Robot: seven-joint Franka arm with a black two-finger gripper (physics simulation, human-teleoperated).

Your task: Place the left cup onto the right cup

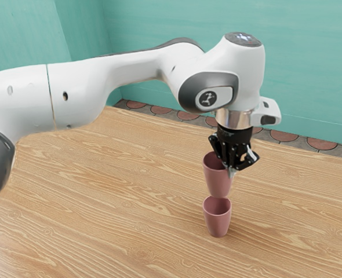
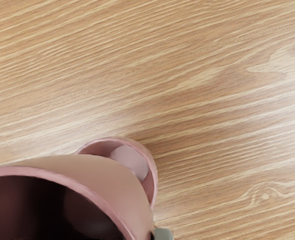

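Note:
Two pink cups. One pink cup [image 1: 218, 175] hangs in the air, held at its rim by my black gripper [image 1: 233, 166], which is shut on it. Its base sits just above the mouth of the second pink cup [image 1: 217, 216], which stands upright on the wooden table [image 1: 101, 191]. In the wrist view the held cup [image 2: 72, 195] is large and close under my hand, and the open mouth of the standing cup [image 2: 132, 162] shows just beyond it, partly covered.
The wooden table stretches wide around the cups. A teal wall [image 1: 310, 52] with a strip of reddish tiles [image 1: 287, 136] at its foot runs behind the table's far edge.

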